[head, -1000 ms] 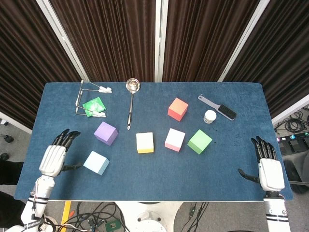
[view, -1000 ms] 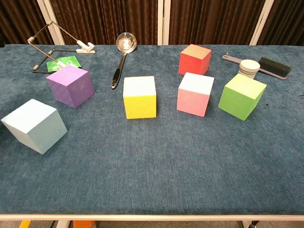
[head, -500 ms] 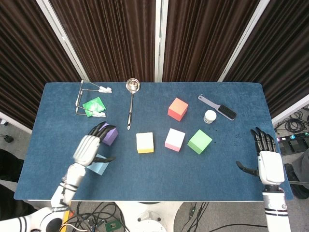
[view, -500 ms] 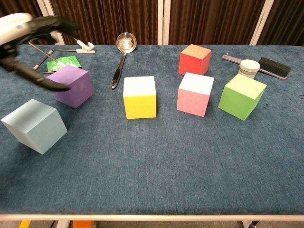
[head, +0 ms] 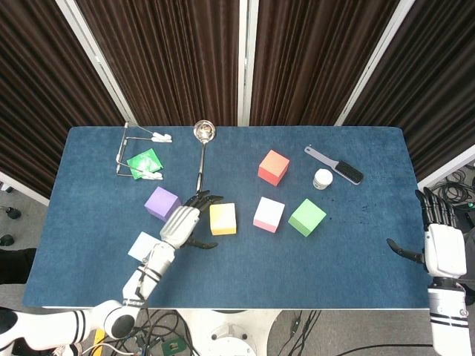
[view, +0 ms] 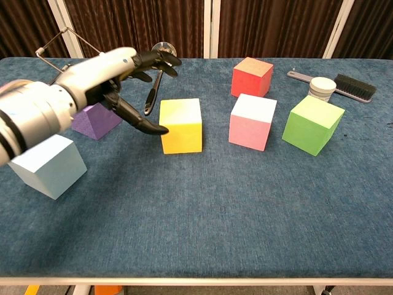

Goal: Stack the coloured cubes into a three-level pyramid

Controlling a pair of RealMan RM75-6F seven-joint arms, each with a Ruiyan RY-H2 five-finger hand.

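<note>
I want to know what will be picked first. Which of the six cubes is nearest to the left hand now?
The yellow cube. The open left hand is right beside it, while the purple and light blue cubes lie further off.

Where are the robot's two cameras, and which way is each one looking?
Head view: up high, looking down on the whole blue table; shows the left hand beside the yellow cube and the right hand at the table's right edge.
Chest view: low at the table's near edge, looking across it toward the curtains; shows only the left hand and arm.
Both share the left hand, the yellow cube and the other cubes.
</note>
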